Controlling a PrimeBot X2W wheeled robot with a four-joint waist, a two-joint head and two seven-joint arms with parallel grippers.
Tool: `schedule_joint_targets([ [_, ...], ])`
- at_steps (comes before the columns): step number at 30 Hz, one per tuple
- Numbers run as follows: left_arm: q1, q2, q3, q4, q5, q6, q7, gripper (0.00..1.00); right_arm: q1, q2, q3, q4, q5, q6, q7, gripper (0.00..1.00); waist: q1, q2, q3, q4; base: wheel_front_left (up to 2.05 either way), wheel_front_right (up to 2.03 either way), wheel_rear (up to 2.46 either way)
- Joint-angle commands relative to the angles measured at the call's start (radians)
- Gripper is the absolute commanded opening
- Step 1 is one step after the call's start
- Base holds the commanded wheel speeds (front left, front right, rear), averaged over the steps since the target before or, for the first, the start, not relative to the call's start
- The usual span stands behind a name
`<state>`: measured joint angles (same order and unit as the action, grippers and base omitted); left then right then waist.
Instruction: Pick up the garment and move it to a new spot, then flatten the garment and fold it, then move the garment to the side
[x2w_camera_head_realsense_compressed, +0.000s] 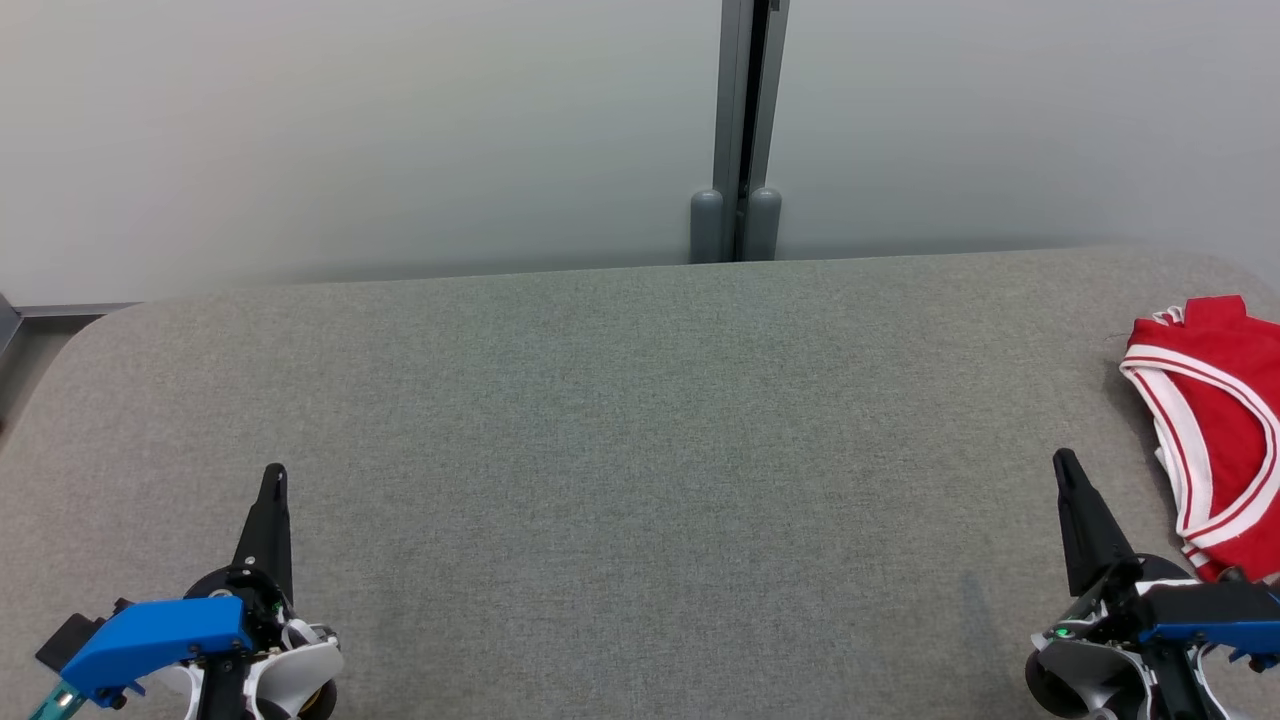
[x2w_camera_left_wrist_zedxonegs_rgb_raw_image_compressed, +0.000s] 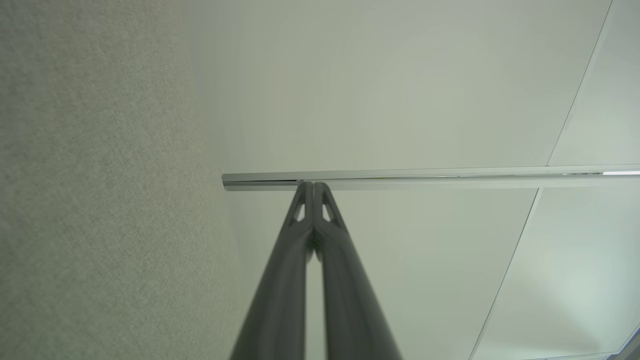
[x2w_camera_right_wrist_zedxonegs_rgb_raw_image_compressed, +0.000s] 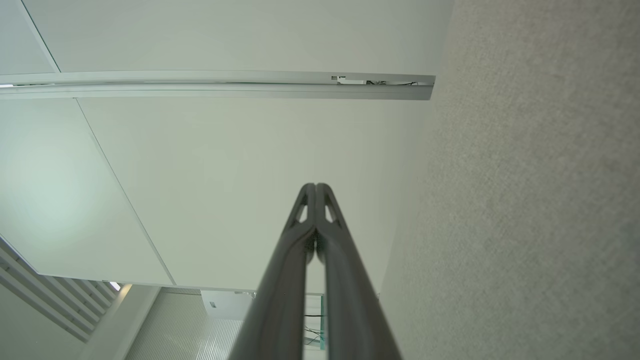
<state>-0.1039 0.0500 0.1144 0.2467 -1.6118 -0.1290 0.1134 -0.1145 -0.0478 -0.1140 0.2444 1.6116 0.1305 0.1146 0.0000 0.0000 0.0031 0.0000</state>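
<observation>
Room: a pale, plain wall (x2w_camera_head_realsense_compressed: 350, 130) runs behind the table, broken by one upright grey post (x2w_camera_head_realsense_compressed: 737, 130) with two rounded feet.
Surface: the table (x2w_camera_head_realsense_compressed: 620, 450) is covered in grey-green woven fabric with rounded far corners; the stretch straight out from the post toward the robot is bare.
Garment: the red garment (x2w_camera_head_realsense_compressed: 1215, 420) with white striped trim lies to the right of the post and nearer the robot, at the table's right end. The picture's edge cuts it, so its full outline is hidden. The part in view lies in flat layers.
Long axis: what shows of it runs from far to near, roughly in line with the post.
Left gripper (x2w_camera_head_realsense_compressed: 273, 480): left of the post, low over the near part of the table, fingers pressed together and holding nothing; the left wrist view confirms the tips meet.
Right gripper (x2w_camera_head_realsense_compressed: 1063, 462): right of the post, also closed and empty, tip pointing away from the robot.
Key relation: the garment lies just beside the right gripper, on the side away from the post and slightly farther out; no contact shows. The left gripper is well apart from it.
Judgement: the right arm is nearer, so a pick-up would likely mean opening that claw and swinging it outward, away from the post.
Stage: I cannot tell whether folding has happened.
</observation>
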Motion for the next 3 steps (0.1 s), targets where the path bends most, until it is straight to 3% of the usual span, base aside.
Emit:
schedule_joint_targets([
  [1, -0.010, 0.000, 0.002, -0.005, -0.003, -0.005, 0.004, 0.00, 0.013, -0.004, -0.002, -0.004, 0.003, 0.000, 0.003, 0.00, 0.0000, 0.0000, 0.000, 0.000, 0.00, 0.00, 0.00],
  [3, -0.010, 0.000, 0.002, -0.005, -0.003, -0.005, 0.004, 0.00, 0.013, -0.004, -0.002, -0.004, 0.003, 0.000, 0.003, 0.00, 0.0000, 0.0000, 0.000, 0.000, 0.00, 0.00, 0.00],
])
